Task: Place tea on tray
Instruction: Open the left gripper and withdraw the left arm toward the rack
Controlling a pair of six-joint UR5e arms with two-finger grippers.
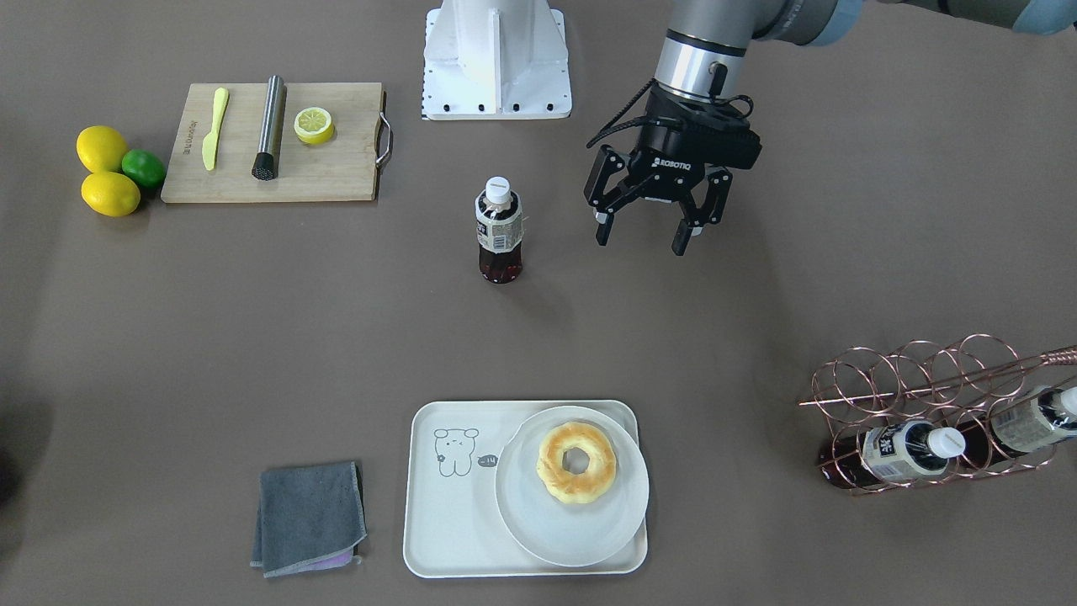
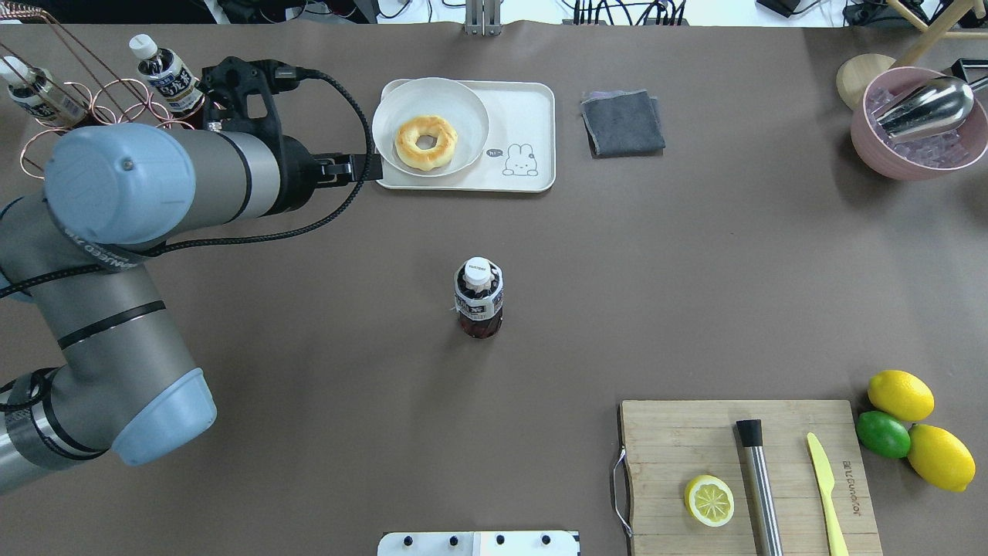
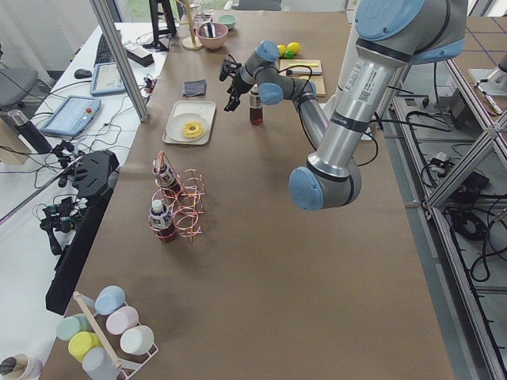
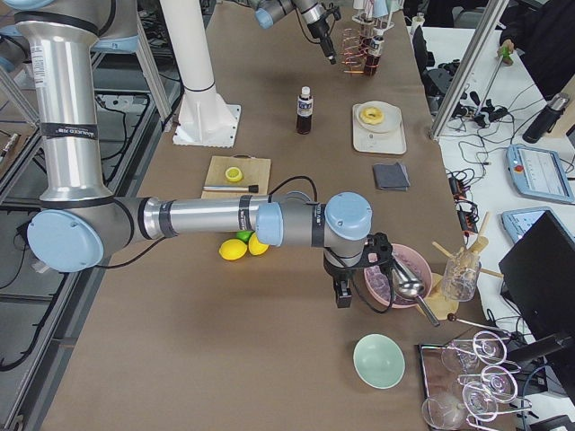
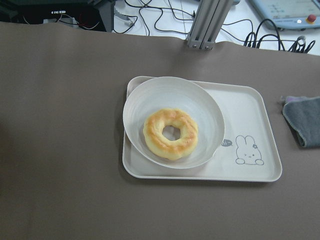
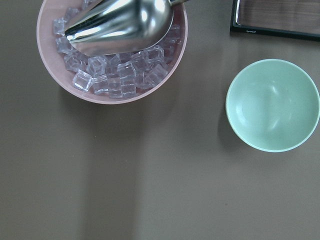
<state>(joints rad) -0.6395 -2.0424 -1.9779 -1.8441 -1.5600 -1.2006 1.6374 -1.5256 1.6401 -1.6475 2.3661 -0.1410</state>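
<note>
A tea bottle point(image 1: 499, 229) with a white cap and dark liquid stands upright in the middle of the table, also in the overhead view point(image 2: 478, 297). My left gripper point(image 1: 648, 225) is open and empty, hovering beside the bottle on my left side, apart from it. The cream-white tray point(image 1: 446, 522) with a line-drawn animal lies at the table's far side, also in the left wrist view point(image 5: 250, 125). My right gripper point(image 4: 341, 292) shows only in the exterior right view, near a pink bowl; I cannot tell whether it is open or shut.
A white plate point(image 1: 538, 530) with a doughnut point(image 1: 576, 463) fills one half of the tray. Two more tea bottles lie in a copper wire rack point(image 1: 909, 379). A grey cloth point(image 1: 309, 518), a cutting board point(image 1: 336, 172), lemons point(image 1: 109, 194) and an ice bowl point(image 2: 918, 154) are around.
</note>
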